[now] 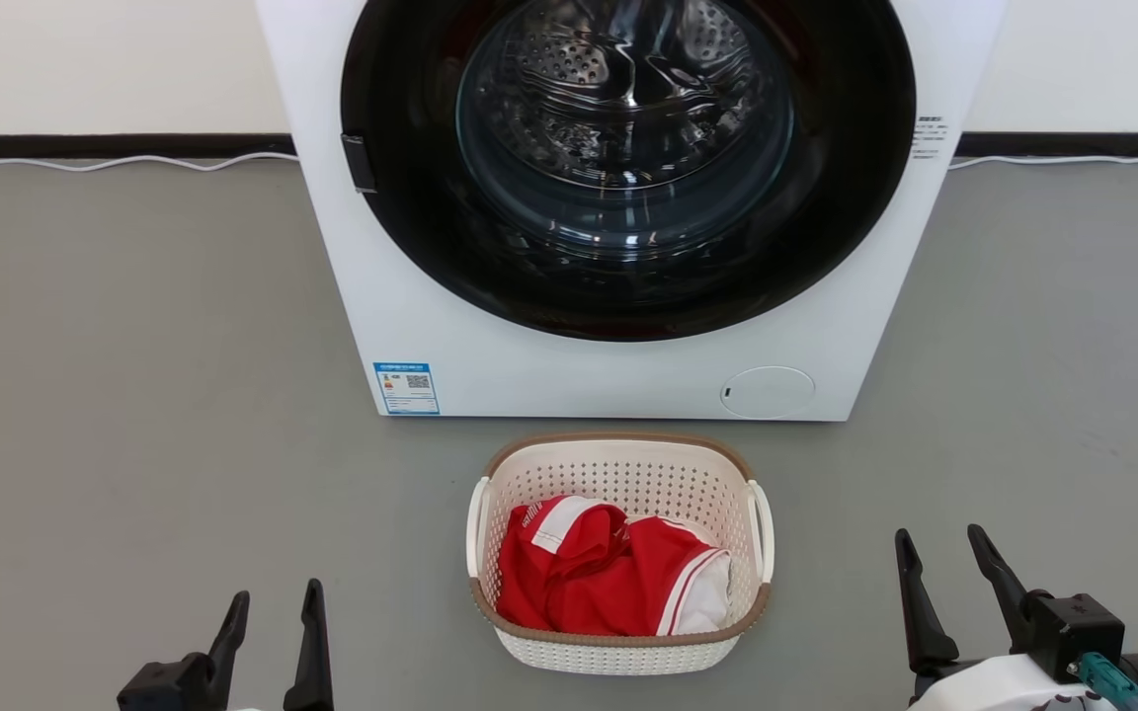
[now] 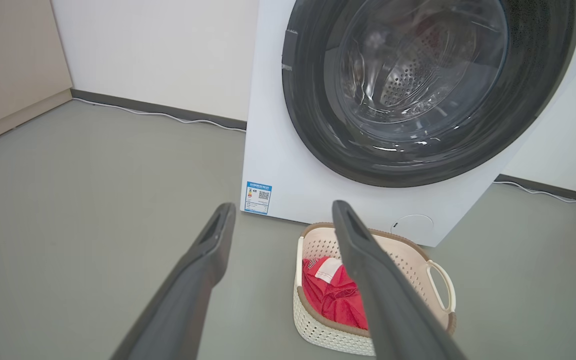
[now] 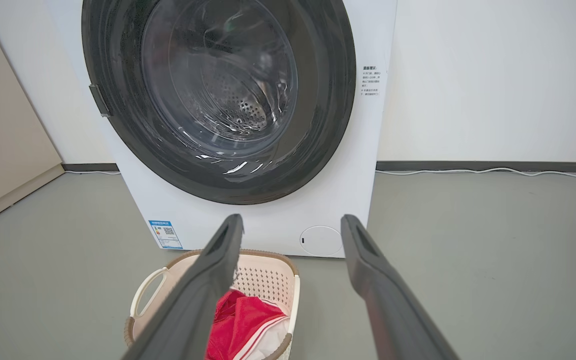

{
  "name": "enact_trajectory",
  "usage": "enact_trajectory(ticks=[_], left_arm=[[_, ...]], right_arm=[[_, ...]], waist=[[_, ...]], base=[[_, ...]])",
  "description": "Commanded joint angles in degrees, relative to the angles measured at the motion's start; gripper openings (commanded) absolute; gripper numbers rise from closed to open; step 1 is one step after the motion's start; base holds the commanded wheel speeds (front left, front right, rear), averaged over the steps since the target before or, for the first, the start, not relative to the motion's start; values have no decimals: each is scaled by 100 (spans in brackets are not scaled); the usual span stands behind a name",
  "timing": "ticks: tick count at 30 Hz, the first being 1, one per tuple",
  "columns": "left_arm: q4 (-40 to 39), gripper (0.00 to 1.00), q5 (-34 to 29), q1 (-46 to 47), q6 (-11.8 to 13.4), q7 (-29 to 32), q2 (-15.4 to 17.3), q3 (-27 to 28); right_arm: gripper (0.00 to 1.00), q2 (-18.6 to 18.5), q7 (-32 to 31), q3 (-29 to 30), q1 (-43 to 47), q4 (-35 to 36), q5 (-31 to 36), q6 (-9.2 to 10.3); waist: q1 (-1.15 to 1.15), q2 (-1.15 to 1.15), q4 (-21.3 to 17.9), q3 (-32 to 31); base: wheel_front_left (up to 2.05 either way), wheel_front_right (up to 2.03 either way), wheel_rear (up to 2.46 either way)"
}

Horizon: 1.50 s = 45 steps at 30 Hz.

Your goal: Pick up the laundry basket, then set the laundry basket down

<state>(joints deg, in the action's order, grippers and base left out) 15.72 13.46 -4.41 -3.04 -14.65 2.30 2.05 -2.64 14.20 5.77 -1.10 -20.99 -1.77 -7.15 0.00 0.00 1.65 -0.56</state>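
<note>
Lower left: left gripper (image 1: pixel 276 602), fingers parted, holding nothing. Bottom centre: laundry basket (image 1: pixel 628 479) on the grey floor (image 1: pixel 134 395), just in front of the washing machine (image 1: pixel 529 365), containing a red-and-white garment (image 1: pixel 589 573). Lower right: right gripper (image 1: pixel 939 538), fingers spread wide, clear of the laundry basket.

- Head view: high up, looking forward and down at the washing machine (image 1: pixel 549 380), with the basket (image 1: pixel 618 484) at lower centre.
- Left wrist view: low, seemingly close, basket at lower right.
- Right wrist view: low, basket at lower left; all three views share both.
</note>
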Motion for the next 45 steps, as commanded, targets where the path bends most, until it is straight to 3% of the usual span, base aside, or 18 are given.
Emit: enact_trajectory(ticks=[1, 3, 4, 10, 16, 21, 45], left_arm=[[-179, 100, -44, 113, 36, -35, 58, 197], [-208, 100, -37, 115, 33, -35, 58, 224], [-227, 0, 0, 115, 33, -35, 58, 245], [299, 0, 52, -63, -4, 21, -65, 57], [285, 0, 428, -2, -25, 135, -59, 89], [261, 0, 744, 35, -43, 210, -54, 95], [165, 0, 2253, 249, -128, 606, -31, 163]], right_arm=[[100, -23, 80, -110, -49, 170, -63, -34], [100, -23, 80, -117, -46, 180, -66, -34], [0, -23, 80, -123, -51, 181, -68, -34], [0, 23, -28, -18, 106, -325, -45, 6], [0, 21, -150, 7, 64, -290, -477, 4], [0, 19, -217, -6, 52, -238, -844, 3], [0, 10, -596, -1, -59, -30, -2581, -5]], waist=[[0, 0, -20, -1], [0, 0, -53, -3], [0, 0, -68, -5], [0, 0, -64, -5], [13, 0, -70, -14], [1, 0, -74, 0], [0, 0, -93, 17]], base=[[0, 0, 0], [0, 0, 0], [0, 0, 0], [0, 0, 0], [0, 0, 0], [0, 0, 0], [0, 0, 0]])
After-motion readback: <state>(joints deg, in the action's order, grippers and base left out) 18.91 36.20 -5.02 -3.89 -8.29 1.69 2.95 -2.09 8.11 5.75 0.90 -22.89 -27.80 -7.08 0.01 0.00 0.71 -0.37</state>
